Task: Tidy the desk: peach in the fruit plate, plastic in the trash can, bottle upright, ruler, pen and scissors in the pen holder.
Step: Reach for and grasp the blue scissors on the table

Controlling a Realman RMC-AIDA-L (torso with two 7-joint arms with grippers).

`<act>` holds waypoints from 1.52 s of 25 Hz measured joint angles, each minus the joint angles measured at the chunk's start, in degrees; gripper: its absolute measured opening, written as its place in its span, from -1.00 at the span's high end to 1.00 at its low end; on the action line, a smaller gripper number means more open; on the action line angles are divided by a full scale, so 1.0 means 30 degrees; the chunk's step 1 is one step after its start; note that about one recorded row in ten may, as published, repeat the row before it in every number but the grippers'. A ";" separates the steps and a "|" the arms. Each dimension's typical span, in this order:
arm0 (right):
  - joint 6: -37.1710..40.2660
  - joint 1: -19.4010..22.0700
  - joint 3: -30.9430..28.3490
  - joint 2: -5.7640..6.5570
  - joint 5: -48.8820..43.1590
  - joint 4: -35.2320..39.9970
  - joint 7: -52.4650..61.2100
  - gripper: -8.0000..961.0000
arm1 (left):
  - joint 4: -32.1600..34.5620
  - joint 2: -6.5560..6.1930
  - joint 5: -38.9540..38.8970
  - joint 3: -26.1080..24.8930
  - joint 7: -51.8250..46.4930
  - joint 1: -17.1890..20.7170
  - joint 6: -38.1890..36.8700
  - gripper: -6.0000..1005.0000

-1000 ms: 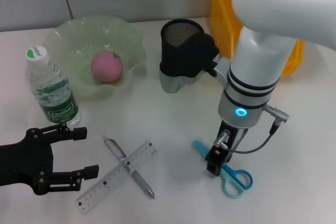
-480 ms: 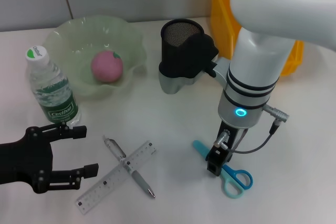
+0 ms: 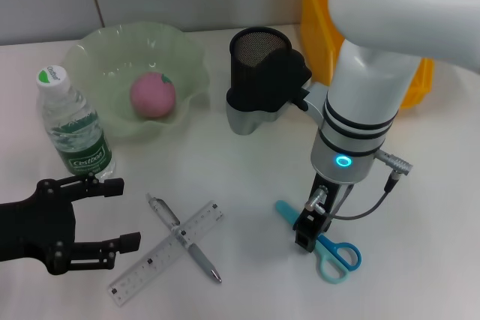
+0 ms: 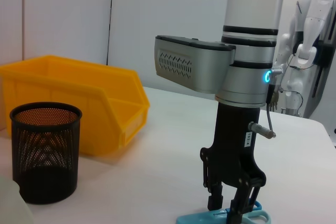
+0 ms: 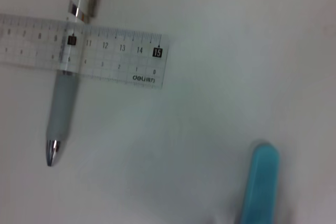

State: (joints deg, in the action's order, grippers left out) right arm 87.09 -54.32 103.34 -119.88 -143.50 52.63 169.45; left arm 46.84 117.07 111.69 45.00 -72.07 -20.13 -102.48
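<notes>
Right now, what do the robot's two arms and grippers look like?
The right arm is glossy white with black bands, a glowing cyan ring light and a grey cable; its right gripper is small and black. The left gripper is matte black, skeletal, with two slim fingers.

We see blue scissors [image 3: 322, 243] flat under our right gripper [image 3: 306, 236]; a clear ruler [image 3: 166, 252] crossing a grey pen [image 3: 184, 239] beside our left gripper [image 3: 120, 215]; an upright bottle [image 3: 73, 126] beyond it; a pink peach [image 3: 153, 95] in the green plate [image 3: 109, 50]; a black mesh holder [image 3: 251, 65] standing upright beyond.
</notes>
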 joint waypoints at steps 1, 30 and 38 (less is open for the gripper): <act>0.0001 0.0001 0.0006 0.0000 0.0003 0.0000 0.0000 0.18 | 0.0000 0.0000 -0.0002 -0.0001 0.0000 -0.0003 0.0000 -0.72; 0.0040 0.0001 0.0456 0.0000 0.0074 0.0066 0.0000 0.18 | 0.0000 -0.0029 -0.0089 -0.0001 0.0000 -0.0031 -0.0065 -0.72; 0.0020 0.0032 0.0512 0.0000 0.0081 0.0164 -0.0001 0.19 | 0.0000 -0.0030 -0.0104 0.0000 0.0000 -0.0011 -0.0065 -0.72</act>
State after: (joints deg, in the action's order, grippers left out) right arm 87.15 -54.22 104.87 -119.88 -143.25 53.13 169.45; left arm 46.84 116.98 111.38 45.00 -72.07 -20.16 -102.67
